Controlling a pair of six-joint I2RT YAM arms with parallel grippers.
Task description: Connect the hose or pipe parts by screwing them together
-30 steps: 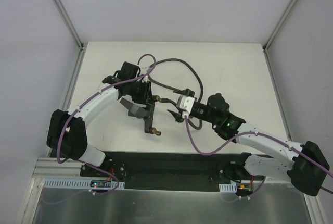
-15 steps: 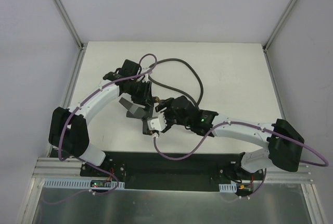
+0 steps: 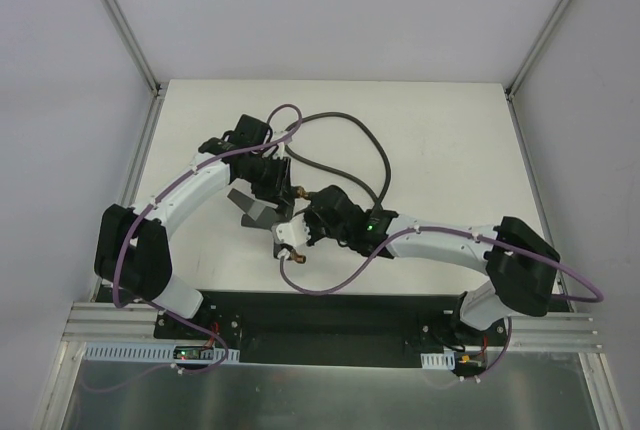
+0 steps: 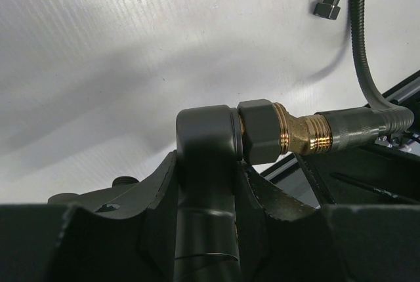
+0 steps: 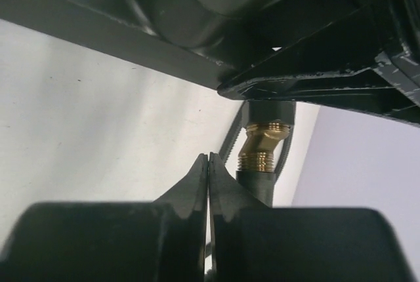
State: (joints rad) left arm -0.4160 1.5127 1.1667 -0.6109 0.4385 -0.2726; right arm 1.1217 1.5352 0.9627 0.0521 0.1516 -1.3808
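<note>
Brass thread [image 5: 262, 144] sits just beyond my right pincer [image 5: 208, 164], slightly right | right pincer pressed together, empty | left pincer [image 4: 207, 167] pinching fitting [image 4: 205, 131], hose [image 4: 374, 123] meeting it alongside | next, I judge: spread, straddle that thread, turn squarely

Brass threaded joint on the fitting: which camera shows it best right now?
Left wrist view: the brass joint on the fitting sits mid-frame, sharp, the hose end meeting its thread. Right wrist view shows it smaller, beyond the shut right tool. Top view gives only a tiny brass speck between the arms.
</note>
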